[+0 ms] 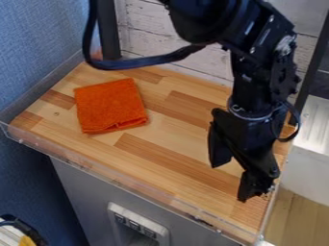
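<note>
My wooden counter [186, 161], edged by a clear rim [119, 180], fills a corner between a blue wall [38, 48] on the left and whitish planks [147, 33] on the far side. My hand [229, 181] hangs near right, spread. The folded orange cloth [110, 105] lies far left.

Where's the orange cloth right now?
Camera view, left half of the picture: the orange cloth lies flat on the wooden tabletop, toward the blue wall, with the hand off to its right.
</note>
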You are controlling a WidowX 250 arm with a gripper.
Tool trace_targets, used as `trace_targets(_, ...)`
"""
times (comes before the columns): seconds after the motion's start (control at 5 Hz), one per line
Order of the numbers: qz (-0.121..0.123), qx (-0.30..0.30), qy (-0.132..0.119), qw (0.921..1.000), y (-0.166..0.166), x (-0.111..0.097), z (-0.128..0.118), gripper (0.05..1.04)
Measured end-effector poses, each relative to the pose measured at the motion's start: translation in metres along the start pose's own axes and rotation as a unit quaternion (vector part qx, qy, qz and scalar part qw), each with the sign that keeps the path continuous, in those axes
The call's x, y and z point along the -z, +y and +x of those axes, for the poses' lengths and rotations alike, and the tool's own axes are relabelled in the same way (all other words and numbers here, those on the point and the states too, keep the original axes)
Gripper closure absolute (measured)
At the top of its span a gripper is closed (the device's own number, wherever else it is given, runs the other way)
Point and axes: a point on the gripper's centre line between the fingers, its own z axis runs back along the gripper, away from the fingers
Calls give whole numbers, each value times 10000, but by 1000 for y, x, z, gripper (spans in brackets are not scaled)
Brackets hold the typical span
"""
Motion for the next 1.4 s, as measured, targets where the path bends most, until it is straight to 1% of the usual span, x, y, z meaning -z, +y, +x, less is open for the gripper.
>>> trace_targets(0.2, -101, -67, 30, 9999, 2, -4, 1, 87)
trace_targets(0.4, -206, -81, 112, 9997, 3, -10, 3, 87)
trace_targets(0.8, -313, -128, 375, 9987, 5, -13, 8, 87)
trace_targets(1.0, -313, -204, 480, 9981, 6, -17, 8, 85)
trace_targets(1.4, -94, -226, 621, 9978, 7, -15, 6, 85)
